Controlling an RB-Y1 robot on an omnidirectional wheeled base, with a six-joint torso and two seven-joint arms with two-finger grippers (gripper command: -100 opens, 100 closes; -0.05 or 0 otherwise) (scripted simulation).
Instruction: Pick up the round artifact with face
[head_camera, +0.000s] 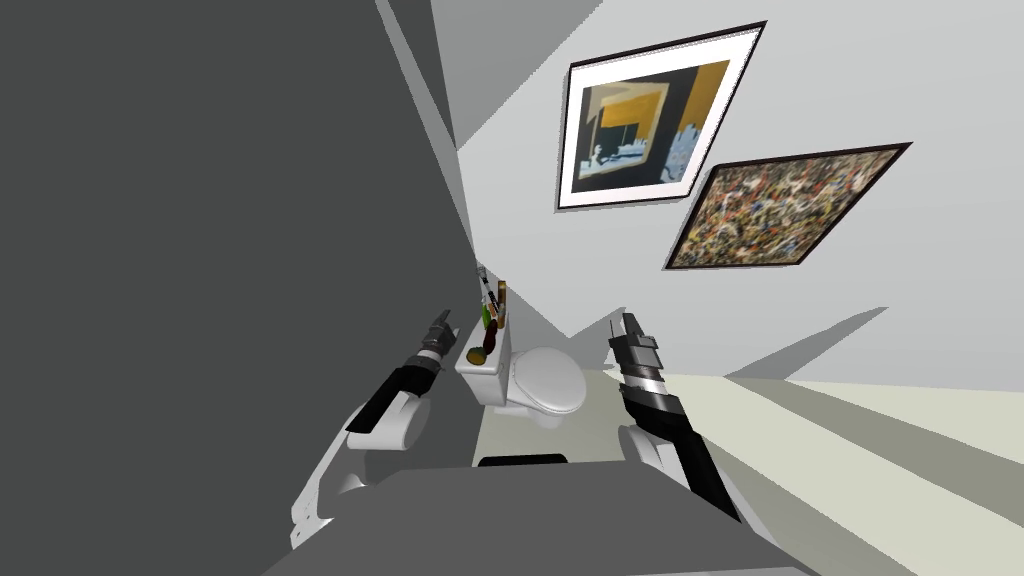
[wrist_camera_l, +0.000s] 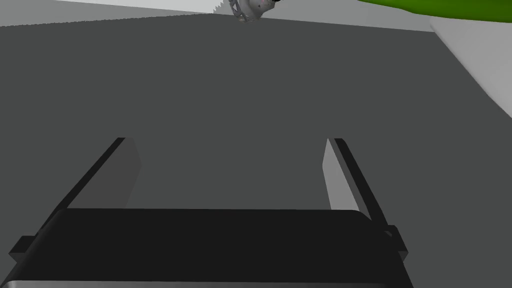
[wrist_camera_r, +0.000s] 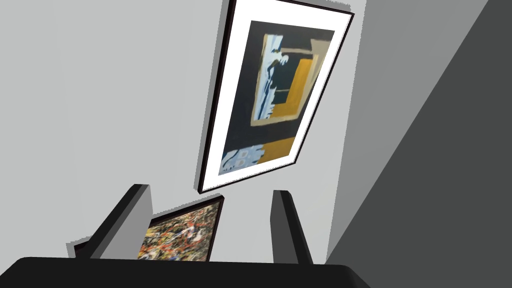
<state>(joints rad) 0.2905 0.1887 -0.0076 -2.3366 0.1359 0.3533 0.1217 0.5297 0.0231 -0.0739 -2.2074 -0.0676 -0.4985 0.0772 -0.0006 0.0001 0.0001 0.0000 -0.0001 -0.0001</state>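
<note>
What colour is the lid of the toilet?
The toilet lid is plain white; the head view shows it best.

A white toilet (head_camera: 545, 385) sits between the left gripper (head_camera: 440, 322) and right gripper (head_camera: 620, 325), with a dark grey wall (head_camera: 200, 200) beside the left one and two framed paintings (head_camera: 650, 115) (head_camera: 790, 205) on a pale wall (head_camera: 520, 200) beyond the right one.

Toilet (head_camera: 545, 385) smooth, faintly glossy white; dark wall (head_camera: 200, 250) flat and matt; left tool (wrist_camera_l: 227, 145) blades matt grey
</note>
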